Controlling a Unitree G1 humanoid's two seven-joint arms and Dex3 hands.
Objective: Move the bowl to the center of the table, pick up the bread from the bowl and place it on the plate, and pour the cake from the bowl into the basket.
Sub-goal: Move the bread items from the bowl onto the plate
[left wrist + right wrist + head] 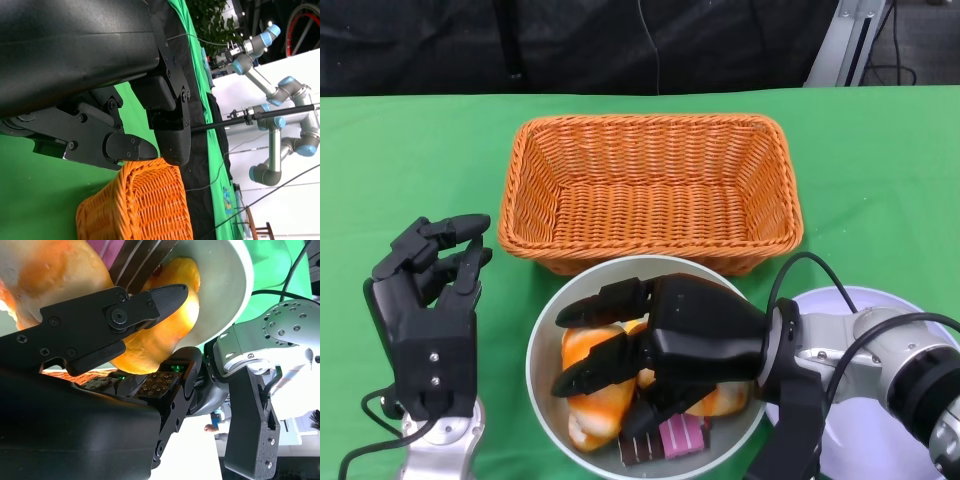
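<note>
The grey bowl (542, 335) stands at the table's near middle, just in front of the orange wicker basket (650, 190). It holds orange-glazed bread (582, 350) and pink and brown cake slices (670, 440). My right hand (670, 340) reaches into the bowl and its fingers are spread open over the bread. In the right wrist view a finger (125, 315) lies over the bread (165, 325) with the thumb under it, inside the bowl (225, 285). A pale plate (855, 300) lies under my right forearm. My left hand (430, 300) is held shut above the cloth to the bowl's left.
Green cloth (880, 170) covers the table, and a black backdrop stands behind it. The basket (140, 205) is empty and its near wall almost touches the bowl's rim. Cables loop over my right wrist above the plate.
</note>
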